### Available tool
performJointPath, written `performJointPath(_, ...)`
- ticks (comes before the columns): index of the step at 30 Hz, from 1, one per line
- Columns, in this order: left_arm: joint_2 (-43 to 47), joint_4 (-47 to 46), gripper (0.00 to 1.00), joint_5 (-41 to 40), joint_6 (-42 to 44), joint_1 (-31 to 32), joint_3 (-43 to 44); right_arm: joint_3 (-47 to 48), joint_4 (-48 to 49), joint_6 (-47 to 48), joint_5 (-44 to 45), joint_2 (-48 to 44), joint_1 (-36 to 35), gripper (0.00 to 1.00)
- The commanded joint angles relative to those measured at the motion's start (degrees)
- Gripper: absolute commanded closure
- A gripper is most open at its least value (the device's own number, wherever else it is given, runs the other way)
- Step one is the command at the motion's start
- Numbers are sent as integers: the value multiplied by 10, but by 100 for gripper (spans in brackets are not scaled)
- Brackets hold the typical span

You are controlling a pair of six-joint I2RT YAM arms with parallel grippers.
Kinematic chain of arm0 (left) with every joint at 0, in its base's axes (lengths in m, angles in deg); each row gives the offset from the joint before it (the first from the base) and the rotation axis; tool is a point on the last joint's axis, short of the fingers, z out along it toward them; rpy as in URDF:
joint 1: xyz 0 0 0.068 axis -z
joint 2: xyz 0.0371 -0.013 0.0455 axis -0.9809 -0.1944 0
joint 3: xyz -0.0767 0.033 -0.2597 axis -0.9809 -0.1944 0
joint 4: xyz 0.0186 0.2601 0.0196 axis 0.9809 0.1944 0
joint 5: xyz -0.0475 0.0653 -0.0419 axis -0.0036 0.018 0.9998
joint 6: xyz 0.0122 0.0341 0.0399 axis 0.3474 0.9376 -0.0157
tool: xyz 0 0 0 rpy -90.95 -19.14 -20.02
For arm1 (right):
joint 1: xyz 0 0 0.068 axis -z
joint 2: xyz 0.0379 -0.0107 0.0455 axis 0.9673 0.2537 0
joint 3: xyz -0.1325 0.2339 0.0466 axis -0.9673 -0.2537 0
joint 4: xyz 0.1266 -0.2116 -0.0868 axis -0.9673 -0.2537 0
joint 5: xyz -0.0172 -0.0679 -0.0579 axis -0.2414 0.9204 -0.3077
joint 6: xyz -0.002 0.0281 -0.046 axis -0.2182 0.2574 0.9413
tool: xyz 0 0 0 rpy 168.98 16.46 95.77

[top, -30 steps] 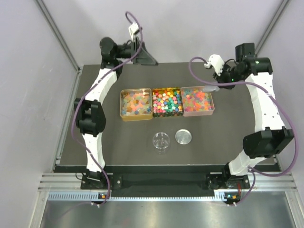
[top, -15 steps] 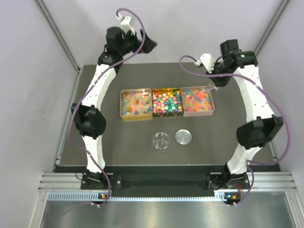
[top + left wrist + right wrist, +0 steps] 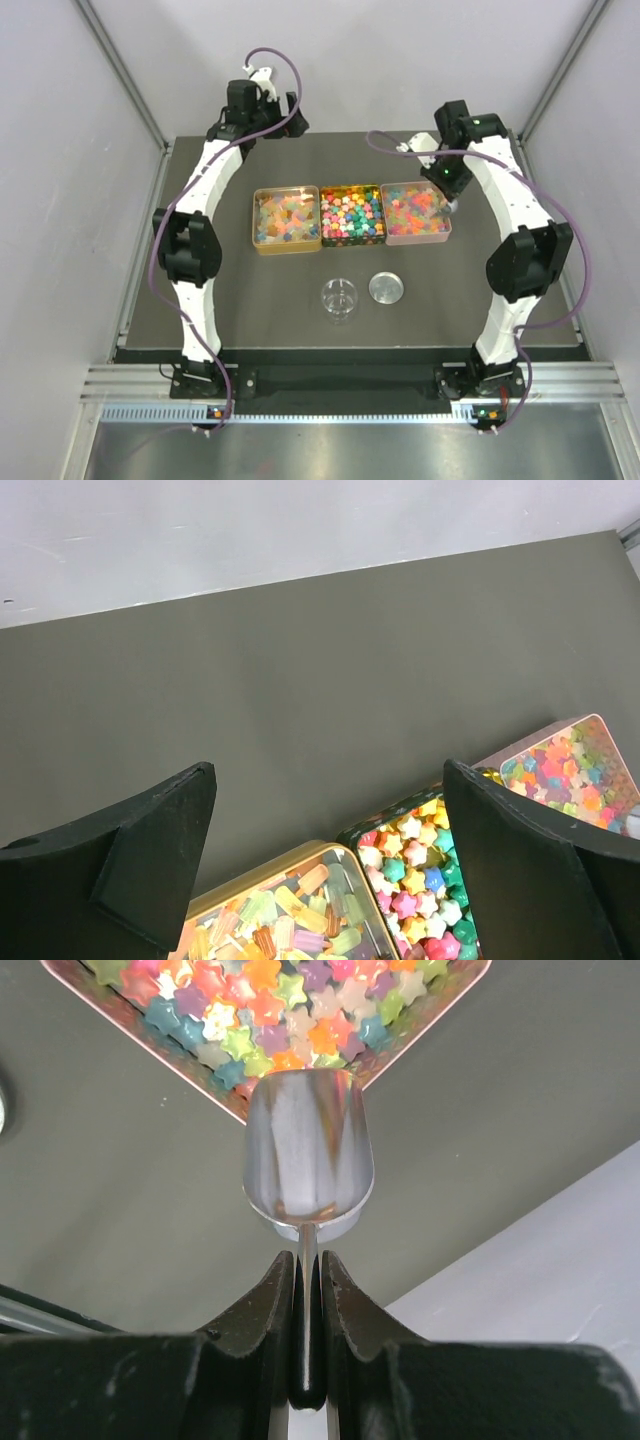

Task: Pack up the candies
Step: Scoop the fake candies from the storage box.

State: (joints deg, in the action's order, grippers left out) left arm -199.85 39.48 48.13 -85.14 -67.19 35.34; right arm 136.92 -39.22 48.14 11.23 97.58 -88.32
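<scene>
Scoop poised at the corner of the pink tin

The right end effector (image 3: 305, 1260) is clamped on the thin handle of a metal scoop (image 3: 307, 1155), whose front edge meets one corner of the pink tin (image 3: 417, 241). The candies (image 3: 350, 215) fill three tins set side by side mid-bench (image 3: 250, 310): the pink one, a dark middle tin (image 3: 350, 243) and a gold tin (image 3: 287, 250). The left end effector (image 3: 325, 820) hangs with its jaws wide apart, empty, over the bench's far side behind the gold tin. A glass jar (image 3: 339, 298) and a round silver lid (image 3: 387, 288) stand nearer the arm bases.
</scene>
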Motion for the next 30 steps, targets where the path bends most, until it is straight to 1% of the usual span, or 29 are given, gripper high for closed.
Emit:
performJointPath(1, 28, -26, 1, 1, 2, -2, 4, -9, -68, -21, 35, 22, -4, 100)
performJointPath(4, 27, -26, 1, 8, -1, -6, 3, -17, -68, -25, 38, 35, -3, 100)
performJointPath(11, 26, -26, 1, 21, -7, -18, 3, 12, -64, -27, 48, 84, -10, 100)
performJointPath(16, 24, -25, 1, 25, -9, -22, 2, 14, -66, -28, 47, 92, -15, 100)
performJointPath(30, 11, -41, 1, 44, -30, -23, 3, -118, -67, -27, 44, 26, -18, 100)
